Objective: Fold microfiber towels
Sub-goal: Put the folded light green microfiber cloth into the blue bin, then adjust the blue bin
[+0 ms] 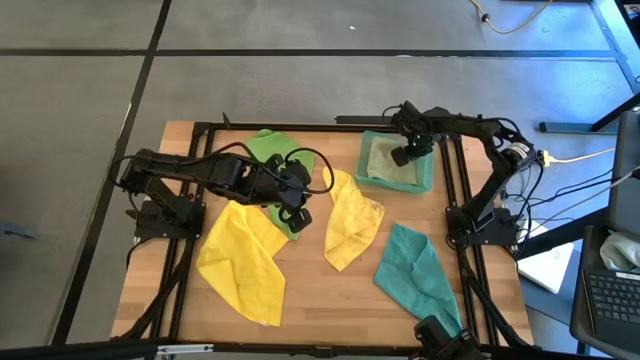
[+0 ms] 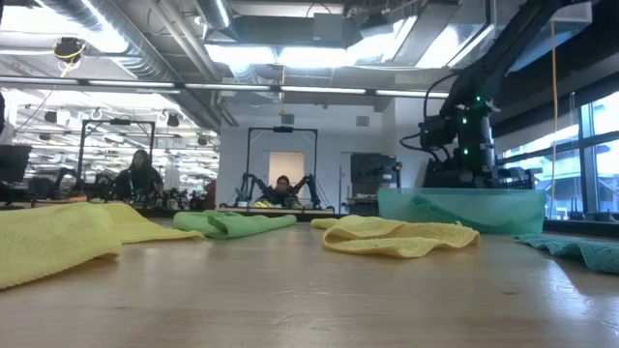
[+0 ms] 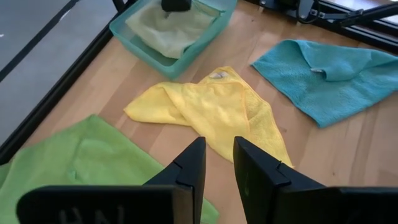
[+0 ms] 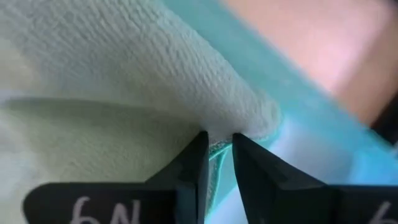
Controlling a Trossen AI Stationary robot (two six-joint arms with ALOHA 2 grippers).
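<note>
Several microfiber towels lie on the wooden table: a bright green one [image 1: 262, 148] at the far left, a yellow one [image 1: 240, 262] at the near left, a second, crumpled yellow one [image 1: 352, 222] in the middle, and a teal one [image 1: 415, 268] at the near right. A pale olive-green towel [image 1: 385, 160] lies in the teal tray [image 1: 428, 178] at the far right. My right gripper [image 1: 403, 157] reaches down into the tray, shut on that towel. My left gripper [image 3: 219, 155] hovers over the green towel's near edge, open by a narrow gap, with nothing in it. My right gripper pinches a raised edge of the pale olive-green towel [image 4: 231, 122] between its two fingertips, close to the tray's wall [image 4: 292, 87]. The fingers come from above, pointing down. The rest of the towel lies in the tray; one layer or several, I cannot tell.
Black frame rails [image 1: 300, 124] run along the table's far, left and right sides. Bare wood [image 1: 320, 300] lies between the yellow and teal towels toward the near edge. People sit at workbenches [image 2: 140, 179] in the room behind.
</note>
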